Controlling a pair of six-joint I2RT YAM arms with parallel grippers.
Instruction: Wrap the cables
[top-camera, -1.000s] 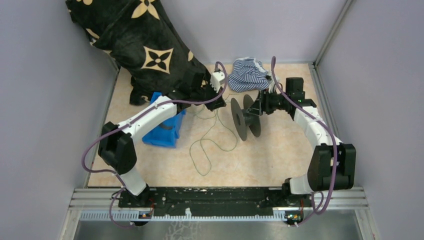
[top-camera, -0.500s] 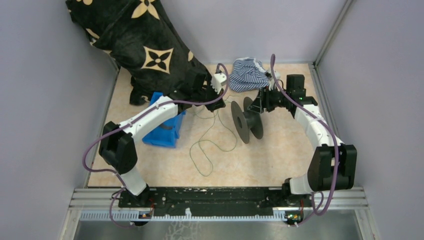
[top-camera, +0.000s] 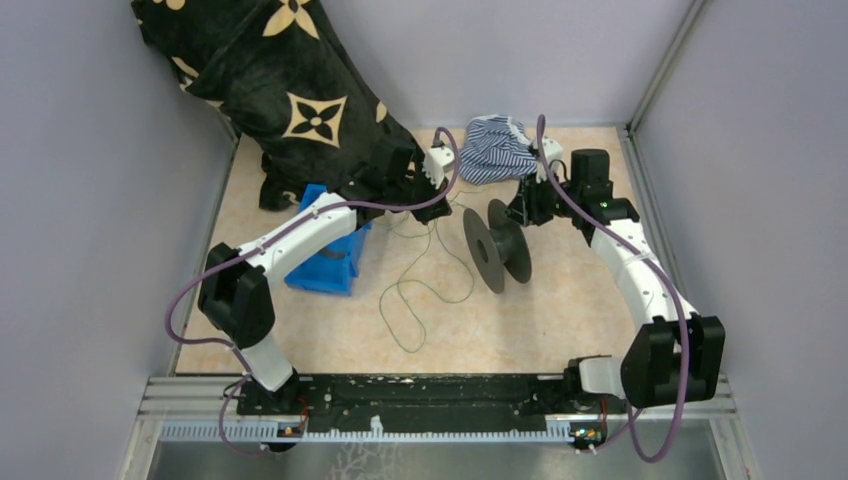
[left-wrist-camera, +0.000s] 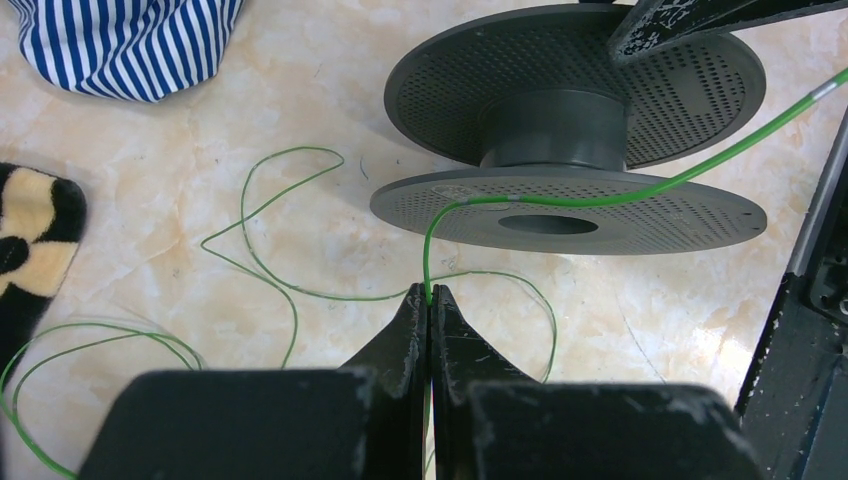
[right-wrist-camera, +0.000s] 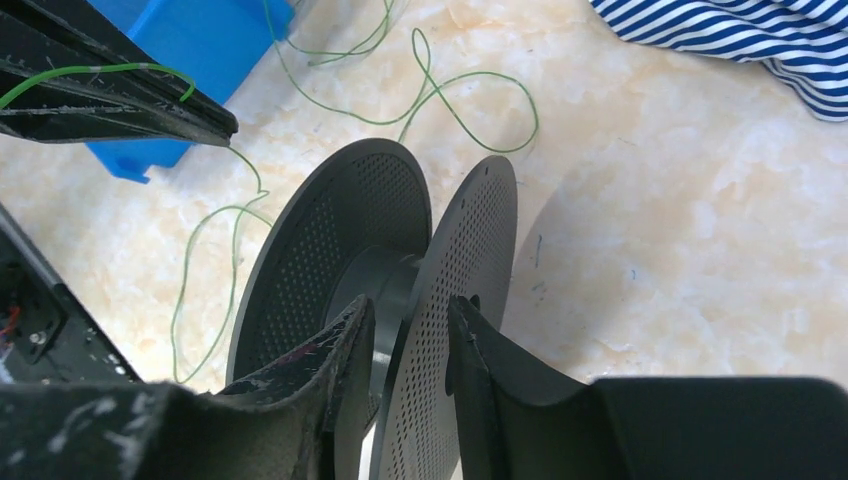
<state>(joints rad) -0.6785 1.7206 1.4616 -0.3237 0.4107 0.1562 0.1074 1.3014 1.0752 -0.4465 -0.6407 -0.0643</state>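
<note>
Green cables (left-wrist-camera: 428, 265) on a beige marbled table (top-camera: 570, 320).
The spool (top-camera: 497, 245) is dark grey, its discs dotted with fine holes. At the far edge lies a blue-and-white striped cloth (top-camera: 497, 148); in the far left corner a black blanket (top-camera: 270, 70) with cream flower motifs, and a bright blue bin (top-camera: 330, 265).

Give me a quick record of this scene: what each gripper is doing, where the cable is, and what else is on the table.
Left gripper: shut on the cable, beside the spool
Right gripper: fingers astride one spool disc; grip unclear
Cable: loose loops on the table, one stretch held up by the left gripper
Other: blue bin, striped cloth, black patterned blanket
</note>
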